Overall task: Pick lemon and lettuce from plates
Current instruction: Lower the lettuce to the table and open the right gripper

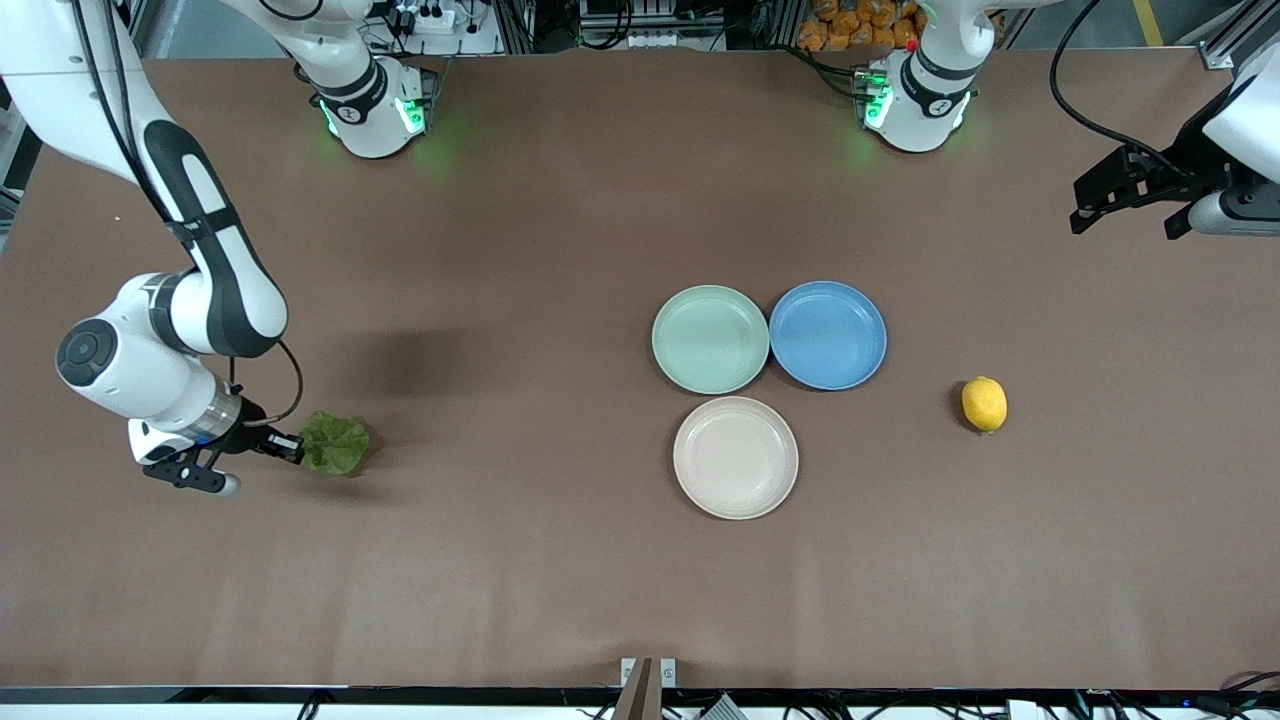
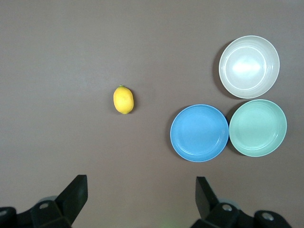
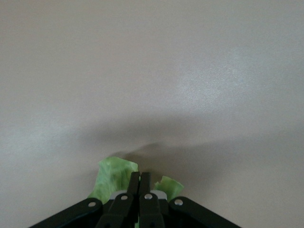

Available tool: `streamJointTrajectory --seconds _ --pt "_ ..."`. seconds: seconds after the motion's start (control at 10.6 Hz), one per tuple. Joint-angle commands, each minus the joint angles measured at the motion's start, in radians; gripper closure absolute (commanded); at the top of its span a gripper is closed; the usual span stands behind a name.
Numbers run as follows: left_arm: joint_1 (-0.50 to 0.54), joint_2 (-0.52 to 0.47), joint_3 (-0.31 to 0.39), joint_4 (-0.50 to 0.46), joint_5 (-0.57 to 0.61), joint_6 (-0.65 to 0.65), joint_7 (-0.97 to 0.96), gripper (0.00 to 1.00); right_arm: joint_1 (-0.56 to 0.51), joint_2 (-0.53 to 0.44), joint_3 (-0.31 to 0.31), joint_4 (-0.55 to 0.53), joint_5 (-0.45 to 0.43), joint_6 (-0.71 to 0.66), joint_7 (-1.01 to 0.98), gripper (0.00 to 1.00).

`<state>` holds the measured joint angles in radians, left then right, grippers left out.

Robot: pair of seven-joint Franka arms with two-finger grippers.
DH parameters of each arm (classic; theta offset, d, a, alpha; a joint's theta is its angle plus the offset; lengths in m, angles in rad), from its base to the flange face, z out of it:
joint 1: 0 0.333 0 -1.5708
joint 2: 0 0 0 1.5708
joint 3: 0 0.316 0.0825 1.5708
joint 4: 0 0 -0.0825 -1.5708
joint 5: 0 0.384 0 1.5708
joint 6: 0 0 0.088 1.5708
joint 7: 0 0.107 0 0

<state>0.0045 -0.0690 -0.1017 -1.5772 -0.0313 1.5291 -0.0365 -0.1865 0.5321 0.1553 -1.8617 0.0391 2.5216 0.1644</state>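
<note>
The lettuce (image 1: 337, 443), a crinkled green leaf, is pinched in my right gripper (image 1: 290, 445), low over the bare table near the right arm's end. In the right wrist view the fingers (image 3: 134, 183) press together on the leaf (image 3: 111, 175). The lemon (image 1: 985, 404) lies on the bare table between the plates and the left arm's end. The mint plate (image 1: 710, 339) and the beige plate (image 1: 736, 457) hold nothing. My left gripper (image 1: 1124, 222) hangs open high over the left arm's end. Its view looks down on the lemon (image 2: 123, 99), past the gripper (image 2: 141, 190).
A blue plate (image 1: 828, 334), also with nothing on it, touches the mint plate on the side toward the left arm. The three plates sit clustered at mid-table. Brown tabletop stretches between them and the lettuce.
</note>
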Motion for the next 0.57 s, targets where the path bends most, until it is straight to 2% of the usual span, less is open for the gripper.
streamJointTrajectory --seconds 0.0,0.19,0.28,0.38,0.47 --pt "0.011 0.011 0.002 0.02 -0.012 -0.023 0.012 0.0 -0.021 0.034 0.012 -0.001 -0.013 0.058 -0.011 1.0" --pt "0.025 0.012 0.002 0.019 -0.007 -0.023 0.009 0.0 -0.021 0.057 0.012 0.004 -0.015 0.078 -0.011 1.0" --pt "0.026 0.012 0.002 0.016 -0.005 -0.023 0.009 0.0 -0.021 0.065 0.012 0.007 -0.015 0.092 -0.011 0.93" --pt "0.026 0.024 0.005 0.014 -0.005 -0.023 0.009 0.0 -0.021 0.071 0.012 0.012 -0.015 0.097 -0.011 0.27" --pt "0.026 0.026 0.005 0.016 -0.005 -0.023 0.009 0.0 -0.021 0.069 0.01 0.015 -0.015 0.095 -0.011 0.0"
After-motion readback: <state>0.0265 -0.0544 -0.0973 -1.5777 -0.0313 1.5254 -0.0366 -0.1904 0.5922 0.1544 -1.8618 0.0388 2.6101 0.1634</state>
